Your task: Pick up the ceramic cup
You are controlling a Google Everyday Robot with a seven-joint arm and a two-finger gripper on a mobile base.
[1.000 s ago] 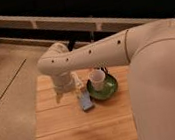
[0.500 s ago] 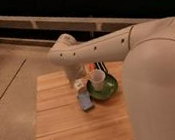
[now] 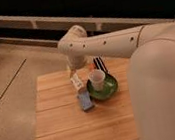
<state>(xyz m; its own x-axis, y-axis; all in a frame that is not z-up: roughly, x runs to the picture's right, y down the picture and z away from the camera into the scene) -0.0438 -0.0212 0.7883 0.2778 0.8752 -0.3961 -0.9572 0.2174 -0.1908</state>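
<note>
The ceramic cup, small, cream-white and tapered, stands upright inside the glossy dark-green shallow bowl near the middle of the wooden table. My white arm reaches in from the right, with its joint above the table's far edge. My gripper, dark, hangs to the left of the cup and well above its rim. It is partly hidden by the arm.
A small white bottle with a label stands just left of the cup. A blue object lies in front of the bottle. A dark wall with pale rails runs behind the table. Bare floor lies to the left.
My arm's joint has swung up and to the right, away from the table's left side. The cup, bowl, bottle and blue object have not moved.
</note>
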